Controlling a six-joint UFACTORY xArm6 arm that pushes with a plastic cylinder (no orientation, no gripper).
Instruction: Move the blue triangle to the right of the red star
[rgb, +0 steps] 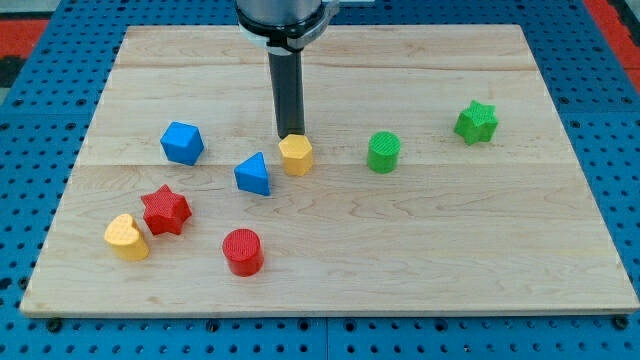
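The blue triangle (254, 174) lies left of the board's middle. The red star (165, 210) lies to its lower left, toward the view's bottom left. My tip (290, 135) stands just behind a yellow hexagon block (296, 155), at its top edge, up and right of the blue triangle. The triangle and the yellow hexagon sit close side by side. The tip is apart from the triangle.
A blue cube-like block (182, 143) lies at the left. A yellow heart (126, 238) touches the red star's lower left. A red cylinder (242, 251) lies at the bottom. A green cylinder (383, 152) and a green star (476, 122) lie at the right. The wooden board (450, 250) rests on a blue surface.
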